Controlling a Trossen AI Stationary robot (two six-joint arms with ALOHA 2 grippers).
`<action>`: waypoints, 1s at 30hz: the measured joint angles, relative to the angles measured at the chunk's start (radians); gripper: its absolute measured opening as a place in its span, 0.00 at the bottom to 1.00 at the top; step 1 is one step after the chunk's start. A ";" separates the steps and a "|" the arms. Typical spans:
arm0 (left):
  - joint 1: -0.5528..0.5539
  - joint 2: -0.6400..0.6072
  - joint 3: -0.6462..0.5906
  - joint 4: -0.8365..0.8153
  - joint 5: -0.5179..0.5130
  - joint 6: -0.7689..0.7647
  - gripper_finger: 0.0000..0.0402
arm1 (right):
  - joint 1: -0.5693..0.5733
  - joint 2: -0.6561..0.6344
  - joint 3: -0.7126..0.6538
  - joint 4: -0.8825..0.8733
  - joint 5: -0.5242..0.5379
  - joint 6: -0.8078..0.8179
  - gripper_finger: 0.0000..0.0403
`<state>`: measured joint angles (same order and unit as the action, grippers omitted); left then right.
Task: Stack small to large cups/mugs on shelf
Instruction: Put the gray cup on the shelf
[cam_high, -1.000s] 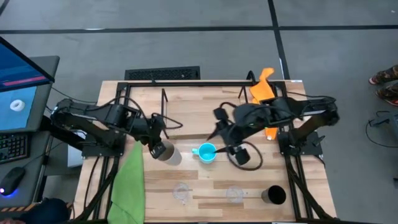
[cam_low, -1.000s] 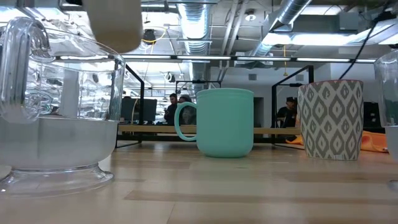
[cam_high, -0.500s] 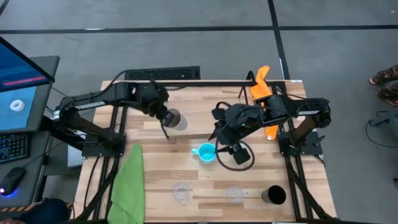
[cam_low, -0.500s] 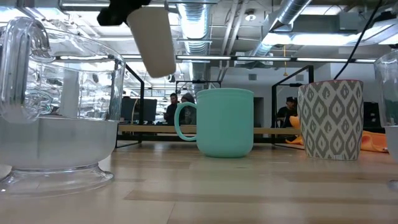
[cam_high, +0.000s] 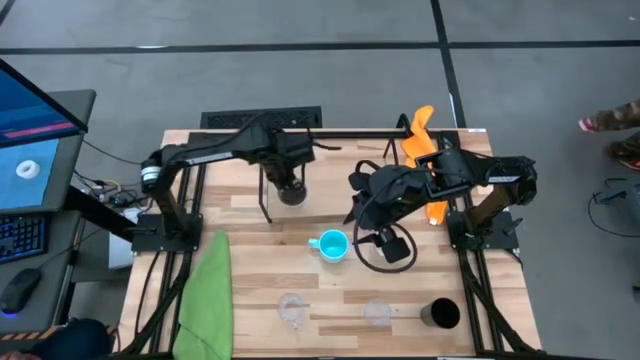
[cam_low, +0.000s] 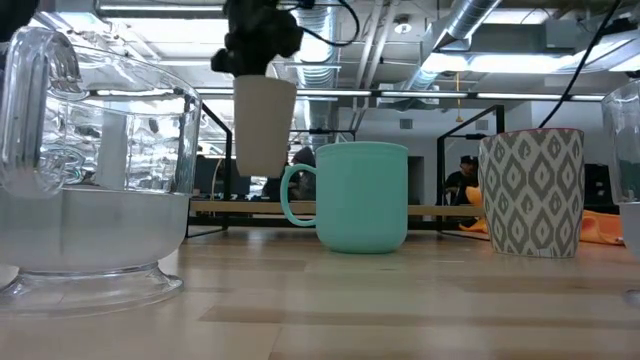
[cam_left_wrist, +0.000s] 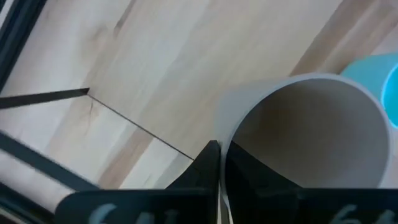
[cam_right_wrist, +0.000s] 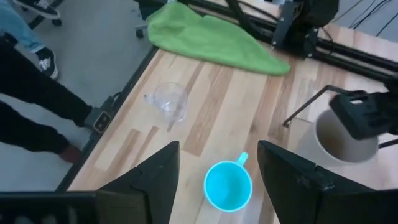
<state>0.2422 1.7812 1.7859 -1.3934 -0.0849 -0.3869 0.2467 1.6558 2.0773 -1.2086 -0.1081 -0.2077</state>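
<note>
Grey-beige cup (cam_high: 291, 191) is hanging upright, pinched by the rim in the left gripper (cam_high: 289, 176), above the shelf (cam_high: 330, 160); right gripper (cam_high: 372, 237) is idling open.

The wooden tabletop (cam_high: 300, 290) carried a bright blue mug (cam_high: 330, 245) near its middle, with a patterned cup (cam_low: 532, 192) just beside it. Along the near edge stood two clear glasses (cam_high: 291, 309) (cam_high: 377, 313) and a black cup (cam_high: 440, 315), well apart from one another. A green cloth (cam_high: 205, 295) lay over the left side, and an orange object (cam_high: 420, 140) lay at the far right.
</note>
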 joint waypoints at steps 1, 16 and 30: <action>0.005 0.005 0.000 0.006 0.000 0.003 0.00 | 0.004 0.000 0.000 -0.003 0.000 0.003 0.59; 0.055 0.005 -0.003 0.011 -0.005 0.025 0.00 | 0.021 0.000 -0.001 -0.022 0.000 0.008 0.59; 0.037 0.004 -0.103 0.080 0.028 -0.002 0.00 | 0.021 0.000 -0.001 -0.046 0.000 0.000 0.59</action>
<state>0.2794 1.7855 1.6833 -1.3135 -0.0565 -0.3893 0.2680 1.6558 2.0766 -1.2547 -0.1078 -0.2073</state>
